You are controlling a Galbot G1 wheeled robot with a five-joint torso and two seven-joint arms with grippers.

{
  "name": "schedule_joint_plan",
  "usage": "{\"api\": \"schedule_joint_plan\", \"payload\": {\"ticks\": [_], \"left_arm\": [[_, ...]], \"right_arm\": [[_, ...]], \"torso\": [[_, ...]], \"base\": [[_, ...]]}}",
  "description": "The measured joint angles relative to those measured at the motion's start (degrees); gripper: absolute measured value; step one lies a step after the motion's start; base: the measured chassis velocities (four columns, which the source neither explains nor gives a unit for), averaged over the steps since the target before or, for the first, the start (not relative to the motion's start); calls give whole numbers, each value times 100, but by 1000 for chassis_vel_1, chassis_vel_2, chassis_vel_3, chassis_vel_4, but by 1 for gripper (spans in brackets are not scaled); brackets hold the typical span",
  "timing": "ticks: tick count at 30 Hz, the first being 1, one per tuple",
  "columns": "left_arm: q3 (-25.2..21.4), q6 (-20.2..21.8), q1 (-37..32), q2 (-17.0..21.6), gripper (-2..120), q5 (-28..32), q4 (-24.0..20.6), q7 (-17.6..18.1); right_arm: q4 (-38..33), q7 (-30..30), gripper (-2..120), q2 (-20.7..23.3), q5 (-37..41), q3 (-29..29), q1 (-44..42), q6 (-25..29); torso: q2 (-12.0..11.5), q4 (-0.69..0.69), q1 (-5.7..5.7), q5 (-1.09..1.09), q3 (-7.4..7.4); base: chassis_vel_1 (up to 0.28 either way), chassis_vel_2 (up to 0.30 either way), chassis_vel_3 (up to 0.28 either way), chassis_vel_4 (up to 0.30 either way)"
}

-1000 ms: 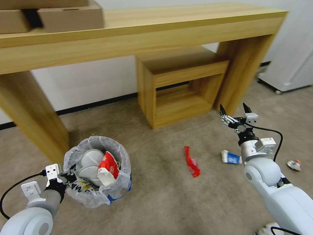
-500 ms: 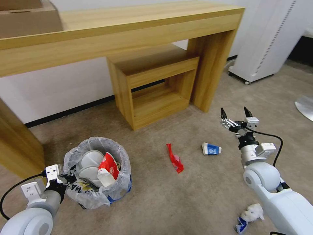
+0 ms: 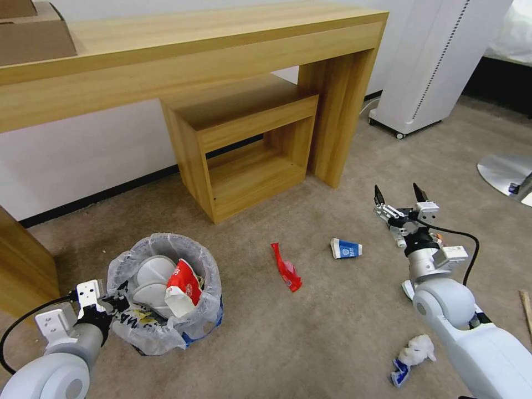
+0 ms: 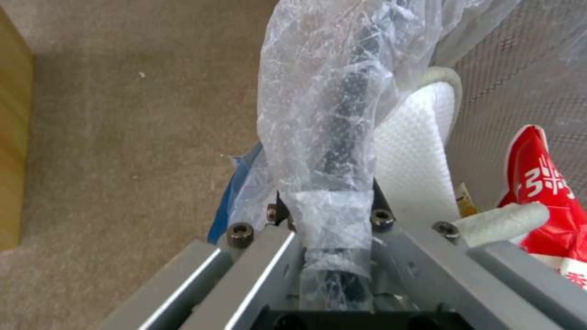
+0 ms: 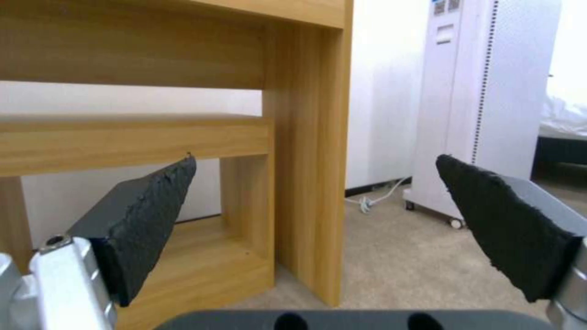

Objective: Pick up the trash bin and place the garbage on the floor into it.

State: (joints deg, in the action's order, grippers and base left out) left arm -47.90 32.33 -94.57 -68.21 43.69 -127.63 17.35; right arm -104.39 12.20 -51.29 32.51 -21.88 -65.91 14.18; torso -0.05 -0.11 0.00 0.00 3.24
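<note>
1. The trash bin (image 3: 166, 293) stands on the carpet in front of the long wooden table (image 3: 194, 50), near the table's left leg, lined with a crinkly translucent bag.
2. Inside the bin lie white slippers (image 3: 152, 277) and a crushed red-white cup (image 3: 183, 285), the cup leaning against the slippers toward the bin's right side.
3. The left gripper (image 3: 113, 303) is at the bin's left rim; in the left wrist view its fingers (image 4: 382, 215) are clamped on the bag-covered rim (image 4: 333, 137), one outside the bin and one inside, beside a slipper (image 4: 416, 160) and the cup (image 4: 547, 183).
4. To the right of the bin, a red wrapper (image 3: 286, 267) lies flat on the carpet, well apart from it.
5. Farther right of the bin, beyond the wrapper, a blue-white carton (image 3: 344, 249) lies on its side.
6. The right gripper (image 3: 398, 195) hovers above the floor to the right of the carton, its dark fingers (image 5: 146, 215) spread wide with nothing between them.
7. Crumpled paper (image 3: 415, 350) with a blue scrap beside it lies on the carpet far to the right of the bin, beside the right arm.
8. A wooden stick (image 3: 525, 310) lies still farther right of the bin.
9. A small open wooden shelf (image 3: 244, 149) sits under the table, behind the wrapper.
</note>
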Motion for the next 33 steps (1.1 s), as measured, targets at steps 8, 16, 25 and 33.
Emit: {"api": "schedule_joint_plan", "payload": {"ticks": [8,16,25,33], "left_arm": [[-1,-3,27,4,0,19,25,6],[-36,-4,33,11,0,65,64,16],[-61,129,31,76,0,226,84,109],[-60,177,44,122,0,290,68,131]], "right_arm": [[53,-83,100,-26,-35,38,20,48],[54,-122,100,-59,-58,66,-10,87],[30,-126,100,-93,-89,58,-109,112],[33,-168,100,-132,-91,8,-248,112]], "torso": [[0,0,0,0,0],[0,-2,0,0,0],[0,0,0,0,0],[0,-1,0,0,0]], "base": [[-52,-49,-49,-57],[-57,-54,-49,-58],[0,0,0,0],[0,0,0,0]]}}
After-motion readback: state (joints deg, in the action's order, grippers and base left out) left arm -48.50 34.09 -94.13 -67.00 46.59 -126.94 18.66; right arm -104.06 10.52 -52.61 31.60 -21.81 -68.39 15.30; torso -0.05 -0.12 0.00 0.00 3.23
